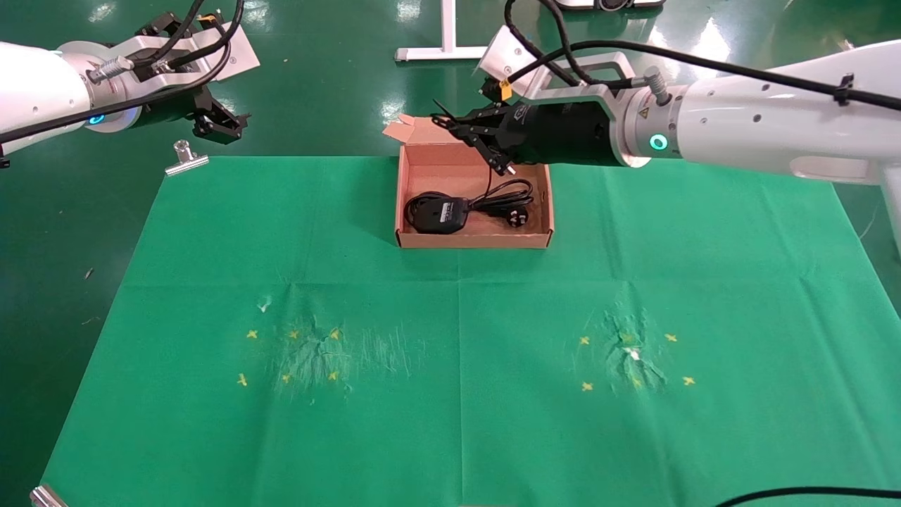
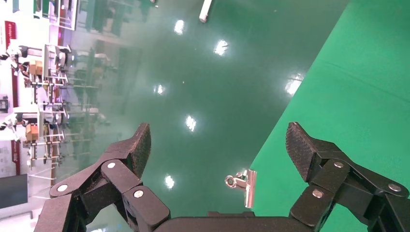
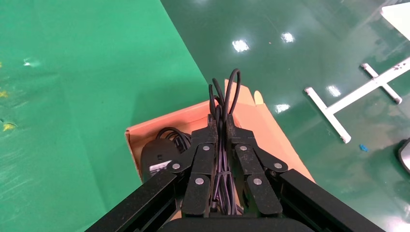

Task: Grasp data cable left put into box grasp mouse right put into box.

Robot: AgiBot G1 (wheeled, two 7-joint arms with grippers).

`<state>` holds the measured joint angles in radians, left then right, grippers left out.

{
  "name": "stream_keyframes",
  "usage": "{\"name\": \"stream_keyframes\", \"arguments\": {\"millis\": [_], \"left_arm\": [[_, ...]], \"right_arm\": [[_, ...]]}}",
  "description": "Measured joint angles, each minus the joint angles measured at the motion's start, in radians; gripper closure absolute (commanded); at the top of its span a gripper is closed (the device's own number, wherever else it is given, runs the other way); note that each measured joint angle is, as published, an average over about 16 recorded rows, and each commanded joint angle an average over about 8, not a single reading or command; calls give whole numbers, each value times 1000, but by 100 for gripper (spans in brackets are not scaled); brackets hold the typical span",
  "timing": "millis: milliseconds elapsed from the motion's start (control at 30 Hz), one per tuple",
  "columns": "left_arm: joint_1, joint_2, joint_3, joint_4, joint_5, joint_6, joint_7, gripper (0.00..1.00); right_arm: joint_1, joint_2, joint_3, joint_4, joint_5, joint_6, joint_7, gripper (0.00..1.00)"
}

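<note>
1 high head view, 2 close wrist views; box (image 1: 473,204) shared with right wrist.

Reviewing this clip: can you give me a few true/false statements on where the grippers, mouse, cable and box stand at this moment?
1. The right gripper is shut on the looped mouse cord, above the box. True.
2. The left gripper holds the thick cable. False: it is open and empty, over the floor off the green cloth.
3. The mouse lies inside the box. True.
4. The thick cable lies on the green cloth outside the box. False: it is in the box beside the mouse.
5. The box is closed. False: its top is open.
</note>
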<state>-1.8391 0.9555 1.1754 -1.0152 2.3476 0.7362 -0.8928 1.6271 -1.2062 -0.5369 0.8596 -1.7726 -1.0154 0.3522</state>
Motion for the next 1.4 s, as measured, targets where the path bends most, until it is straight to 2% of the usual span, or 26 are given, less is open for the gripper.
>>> {"name": "stream_keyframes", "arguments": {"millis": [400,633,1400], "left_arm": [[0,3,-1,8,-8,-2,6,0],[0,4,-2,9,-10,-3,7,0],[0,4,-2,9,-10,-3,7,0]], "right_arm": [[9,7,6,-8,14,-12,-7,0],[-14,35,18,10,64,-36,-15,0],[-220,249,110,169,438,-206,-72,0]]}}
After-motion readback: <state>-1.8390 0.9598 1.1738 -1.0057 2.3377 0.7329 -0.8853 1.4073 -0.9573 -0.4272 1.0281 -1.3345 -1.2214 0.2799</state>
